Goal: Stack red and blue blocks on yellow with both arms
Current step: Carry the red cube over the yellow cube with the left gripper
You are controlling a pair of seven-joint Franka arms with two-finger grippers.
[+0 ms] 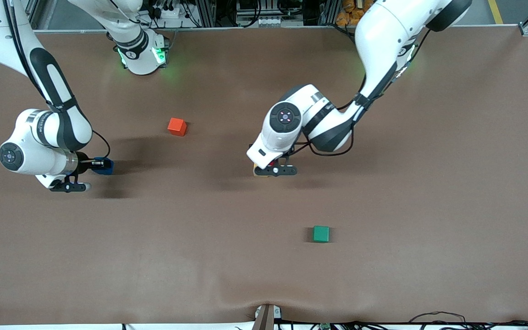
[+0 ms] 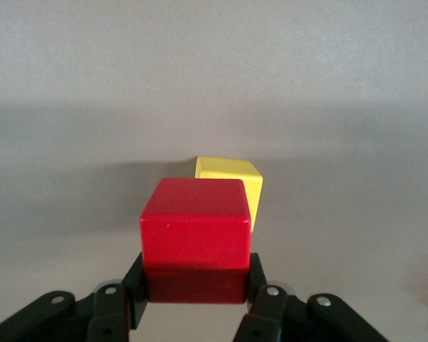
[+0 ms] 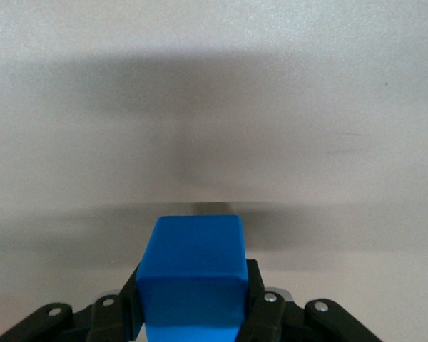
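Observation:
My left gripper (image 1: pixel 272 168) is shut on the red block (image 2: pixel 194 235), which sits between its two fingers (image 2: pixel 134 292). It holds the block just over the yellow cube (image 2: pixel 232 182), which the red block partly hides. In the front view only a sliver of the red block (image 1: pixel 271 163) and an edge of the yellow cube (image 1: pixel 256 171) show under the left wrist. My right gripper (image 1: pixel 95 165) is shut on the blue block (image 1: pixel 104 166), seen large in the right wrist view (image 3: pixel 192 274), over bare table at the right arm's end.
An orange-red cube (image 1: pixel 177 127) lies on the brown table (image 1: pixel 429 206) between the two grippers, farther from the front camera. A green cube (image 1: pixel 321 233) lies nearer to the front camera than the left gripper.

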